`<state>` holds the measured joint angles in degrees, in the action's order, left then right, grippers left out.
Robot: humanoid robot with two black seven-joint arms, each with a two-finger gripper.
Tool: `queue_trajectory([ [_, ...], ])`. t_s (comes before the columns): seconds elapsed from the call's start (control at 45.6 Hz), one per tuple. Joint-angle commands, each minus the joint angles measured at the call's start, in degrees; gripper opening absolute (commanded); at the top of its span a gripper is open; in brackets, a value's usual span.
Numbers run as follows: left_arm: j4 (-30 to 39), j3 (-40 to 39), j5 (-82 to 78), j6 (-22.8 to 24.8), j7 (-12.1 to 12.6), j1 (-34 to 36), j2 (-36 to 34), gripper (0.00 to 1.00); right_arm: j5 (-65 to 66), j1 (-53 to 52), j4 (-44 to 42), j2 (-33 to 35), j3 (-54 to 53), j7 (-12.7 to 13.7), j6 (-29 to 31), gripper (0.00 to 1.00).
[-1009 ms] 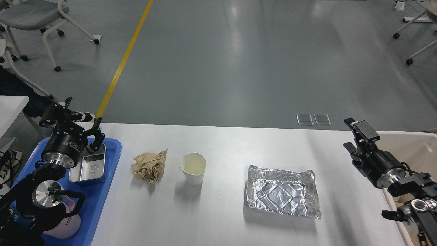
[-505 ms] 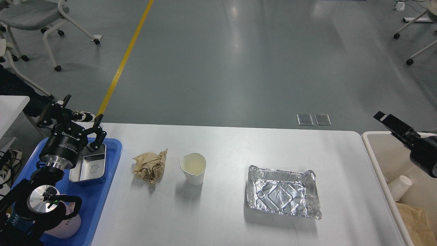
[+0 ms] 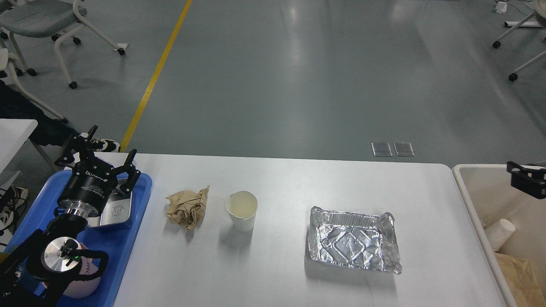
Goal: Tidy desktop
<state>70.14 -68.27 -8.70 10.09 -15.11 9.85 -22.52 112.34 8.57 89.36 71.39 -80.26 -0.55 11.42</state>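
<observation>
- The desktop (image 3: 290,187) was a smooth white tabletop with rounded corners, filling the lower part of the head view, its long axis running left to right and its far edge facing a grey, glossy floor (image 3: 298,85).
- A yellow floor line (image 3: 155,72) ran away from the far left corner; wheeled chairs (image 3: 47,25) stood beyond it.
- Along the middle of the desktop, left to right, sat a crumpled brown paper (image 3: 187,207), a white paper cup (image 3: 241,209) standing upright, and a crinkled foil tray (image 3: 354,244), each apart from the next.
- A blue plastic tray (image 3: 128,238) lay at the left edge, holding a small steel pan (image 3: 117,209).
- A beige bin (image 3: 473,200) stood past the right edge, with a white cup (image 3: 500,233) inside.
- The left gripper (image 3: 110,154) hung over the blue tray's far end, fingers spread and holding nothing, arm rising from the near left corner.
- Of the right gripper (image 3: 525,178) only a dark tip showed above the bin; I cannot tell how its fingers stood.
</observation>
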Motion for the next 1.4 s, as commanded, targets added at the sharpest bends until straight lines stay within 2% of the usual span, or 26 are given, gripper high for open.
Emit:
queue_trajectory([
  [0.0, 0.0, 0.1, -0.3, -0.1, 0.0, -0.1, 1.0, 0.96, 0.1, 1.3, 0.4, 6.3, 1.9, -1.9, -0.1, 1.0],
  [0.088, 0.0, 0.1, -0.3, 0.0, 0.0, -0.2, 1.2, 0.96, 0.3, 1.5, 1.1, 7.4, 2.1, -3.3, 0.0, 1.0],
  [0.241, 0.0, 0.0, -0.3, 0.0, 0.1, -0.9, 0.9, 0.96, 0.5, 2.3, 1.8, 12.7, 2.2, -3.3, -0.6, 1.0],
  [0.505, 0.0, 0.0, -0.3, 0.0, 0.1, -1.8, 1.1, 0.96, -0.4, 2.6, 2.0, 12.6, 2.5, -3.5, 0.0, 1.0],
  [0.614, 0.0, 0.0, -0.3, -0.1, 0.1, -2.0, 1.0, 0.96, -2.8, 2.7, 1.4, 8.9, 2.8, -4.6, 2.5, 1.0],
  [0.812, -0.1, 0.1, -0.3, -0.2, 0.1, -2.3, 1.1, 0.97, -5.6, 2.2, -0.1, 4.4, 2.9, -4.6, 7.3, 1.0],
  [0.943, -0.1, 0.1, -0.3, -0.9, 0.1, -2.3, 1.3, 0.96, -5.4, 1.8, -1.4, 2.4, 2.9, -4.6, 7.5, 1.0],
  [1.163, -0.1, 0.2, -0.3, -1.4, 0.2, -2.6, 1.4, 0.96, -2.8, -2.8, -3.8, -6.1, 3.4, -4.8, 8.6, 1.0],
  [1.316, -0.1, 0.2, -0.3, -1.5, 0.2, -2.6, 1.4, 0.96, -2.7, -11.3, -5.3, -11.6, 11.2, -5.4, 10.8, 1.0],
  [1.338, -0.1, 0.2, -0.3, -1.5, 0.2, -2.9, 1.4, 0.96, -2.7, -16.9, -7.3, -13.7, 17.1, -5.4, 11.1, 1.0],
  [1.382, -0.1, 0.2, -0.3, -1.5, 0.2, -3.2, 1.4, 0.96, -2.8, -20.8, -8.5, -14.3, 22.3, -5.5, 11.8, 1.0],
])
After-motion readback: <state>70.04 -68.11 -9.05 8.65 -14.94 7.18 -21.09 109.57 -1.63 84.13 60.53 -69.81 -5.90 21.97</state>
